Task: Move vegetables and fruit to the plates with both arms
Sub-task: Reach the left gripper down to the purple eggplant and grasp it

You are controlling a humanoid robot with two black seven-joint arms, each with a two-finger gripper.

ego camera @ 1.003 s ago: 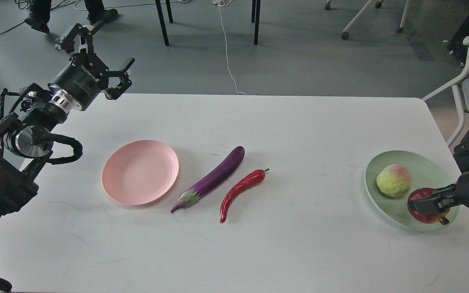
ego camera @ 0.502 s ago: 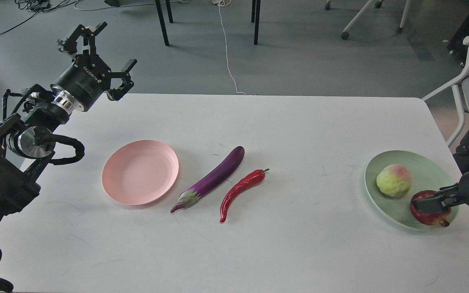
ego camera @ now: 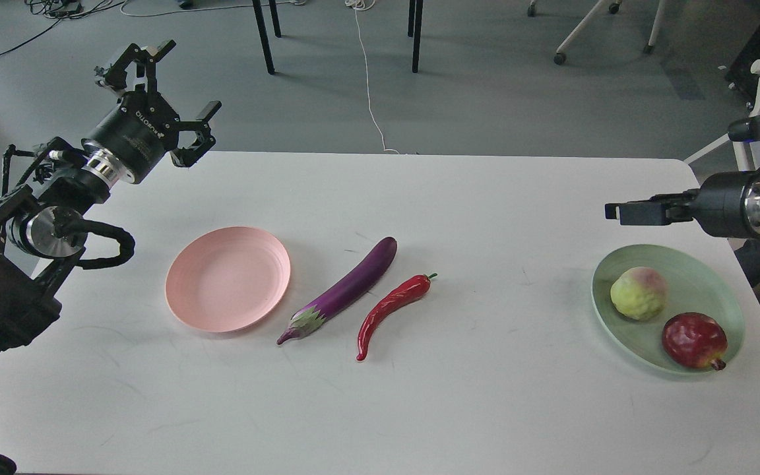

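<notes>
The purple eggplant (ego camera: 346, 289) and the red chili pepper (ego camera: 390, 311) lie side by side at the table's middle. The pale pink plate (ego camera: 227, 278) to their left holds nothing. The pale green plate (ego camera: 716, 290) at the right holds the yellow-green fruit (ego camera: 638, 293) and the dark red pomegranate-like fruit (ego camera: 693, 340). My left gripper (ego camera: 170, 91) is open and empty, raised over the table's far left corner. My right gripper (ego camera: 624, 212) holds nothing and hovers above the green plate's far edge; it is seen side-on, so its fingers cannot be told apart.
The white table (ego camera: 459, 198) ends just right of the green plate. Chair and table legs (ego camera: 262, 36) and a white cable (ego camera: 368, 86) are on the floor beyond the far edge. A white chair (ego camera: 746, 142) stands at the right.
My right gripper has let go of the dark red fruit on the green plate, then risen and drawn back above the plate's far side. My left arm has barely moved.
</notes>
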